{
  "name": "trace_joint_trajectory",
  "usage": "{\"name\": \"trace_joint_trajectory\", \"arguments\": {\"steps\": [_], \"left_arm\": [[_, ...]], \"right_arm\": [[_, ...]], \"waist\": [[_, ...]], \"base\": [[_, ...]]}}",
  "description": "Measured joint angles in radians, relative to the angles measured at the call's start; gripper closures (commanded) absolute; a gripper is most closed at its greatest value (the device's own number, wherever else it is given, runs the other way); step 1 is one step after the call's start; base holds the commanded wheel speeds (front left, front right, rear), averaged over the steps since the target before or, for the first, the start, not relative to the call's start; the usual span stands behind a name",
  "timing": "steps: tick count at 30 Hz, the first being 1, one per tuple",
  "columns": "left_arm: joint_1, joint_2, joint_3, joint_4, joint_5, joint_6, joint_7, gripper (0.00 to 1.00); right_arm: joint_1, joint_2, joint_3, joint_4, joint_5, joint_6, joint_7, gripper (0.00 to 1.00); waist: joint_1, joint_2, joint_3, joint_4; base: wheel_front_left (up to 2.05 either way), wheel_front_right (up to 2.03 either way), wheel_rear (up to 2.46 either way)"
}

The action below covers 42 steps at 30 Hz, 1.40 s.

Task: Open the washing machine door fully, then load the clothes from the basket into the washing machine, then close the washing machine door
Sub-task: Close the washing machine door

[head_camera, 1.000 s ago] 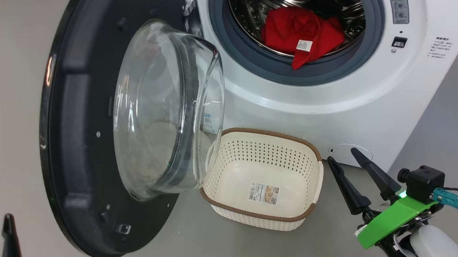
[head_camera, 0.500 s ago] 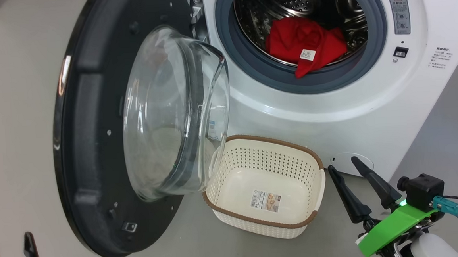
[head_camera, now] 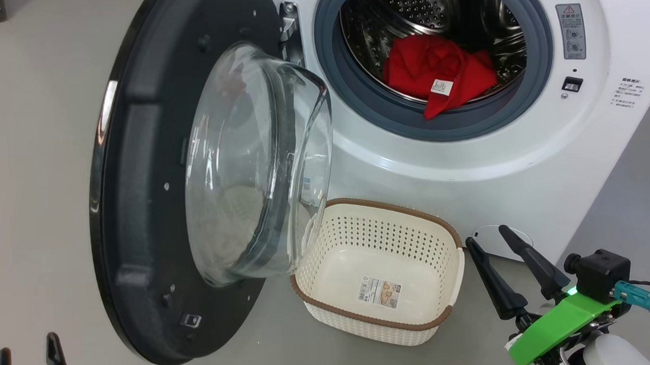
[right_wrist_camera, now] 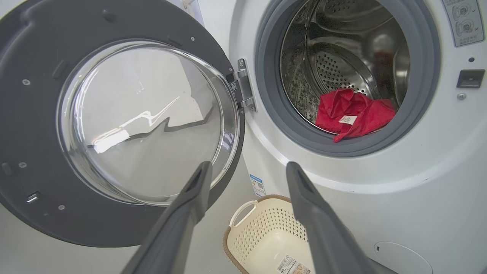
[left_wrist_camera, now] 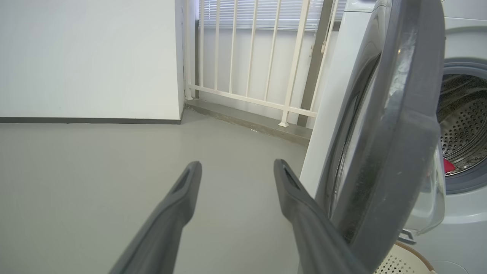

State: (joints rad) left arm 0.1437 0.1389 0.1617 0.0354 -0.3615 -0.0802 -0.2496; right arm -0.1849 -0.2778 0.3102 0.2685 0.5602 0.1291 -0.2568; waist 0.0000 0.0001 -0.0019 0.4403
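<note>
The washing machine [head_camera: 470,162] stands with its door [head_camera: 135,216] swung wide to the left, glass bowl facing inward. The clothes [head_camera: 437,79], red with a white label, lie in the steel drum, one fold draped over the grey seal. The basket [head_camera: 332,300] sits on the floor below the opening with nothing in it but a sticker. My left gripper [head_camera: 28,350] is open at the lower left, left of the door's edge [left_wrist_camera: 395,152]. My right gripper [head_camera: 486,234] is open at the lower right, beside the basket, holding nothing.
Grey floor [head_camera: 19,167] stretches left of the door. In the left wrist view a white wall [left_wrist_camera: 87,57] and a white railing [left_wrist_camera: 251,68] stand beyond it. A round white flap [head_camera: 489,237] sits low on the machine's front. A blue sticker [right_wrist_camera: 258,185] shows just above the basket.
The head camera has shifted, moving the whole scene down and right in view. My left gripper now shows both fingers at the lower left. The right gripper, clothes and basket have stayed put.
</note>
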Motion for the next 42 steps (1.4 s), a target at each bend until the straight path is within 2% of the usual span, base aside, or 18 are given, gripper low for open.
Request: {"name": "trace_joint_trajectory", "arguments": {"steps": [31, 32, 33, 35, 36, 42], "left_arm": [[0.0, -0.014, 0.0, -0.039, 0.025, 0.007, 0.0, 0.01], [0.0, -0.014, 0.0, -0.041, 0.025, 0.007, 0.0, 0.16], [0.0, -0.014, 0.0, -0.042, 0.025, 0.007, 0.0, 0.39], [0.0, -0.013, 0.0, -0.048, 0.025, 0.007, 0.0, 0.73], [0.0, -0.013, 0.0, -0.052, 0.025, 0.007, 0.0, 1.0], [-0.001, -0.002, 0.001, -0.081, 0.018, 0.007, 0.012, 1.0]], "right_arm": [[0.0, 0.0, -0.001, 0.0, -0.003, 0.0, 0.0, 0.0], [0.0, 0.0, -0.001, 0.0, -0.003, 0.0, 0.0, 0.0], [0.0, 0.0, -0.001, 0.0, -0.003, 0.0, 0.0, 0.0], [0.0, 0.0, -0.001, 0.0, -0.003, 0.0, 0.0, 0.0], [0.0, 0.0, -0.001, 0.0, -0.003, 0.0, 0.0, 0.0], [0.0, 0.0, -0.006, -0.001, -0.003, 0.0, 0.0, 0.0]], "waist": [[0.0, -0.0001, 0.012, -0.006], [0.0, 0.0, 0.012, -0.006], [0.0, 0.0, 0.012, -0.007], [-0.0001, 0.0, 0.012, -0.007], [0.0, -0.0001, 0.013, -0.008], [0.0, 0.0, 0.019, -0.009]], "base": [[0.0, 0.0, 0.0], [0.0, 0.0, 0.0], [0.0, 0.0, 0.0], [0.0, 0.0, 0.0], [0.0, 0.0, 0.0], [0.0, 0.0, 0.0]]}}
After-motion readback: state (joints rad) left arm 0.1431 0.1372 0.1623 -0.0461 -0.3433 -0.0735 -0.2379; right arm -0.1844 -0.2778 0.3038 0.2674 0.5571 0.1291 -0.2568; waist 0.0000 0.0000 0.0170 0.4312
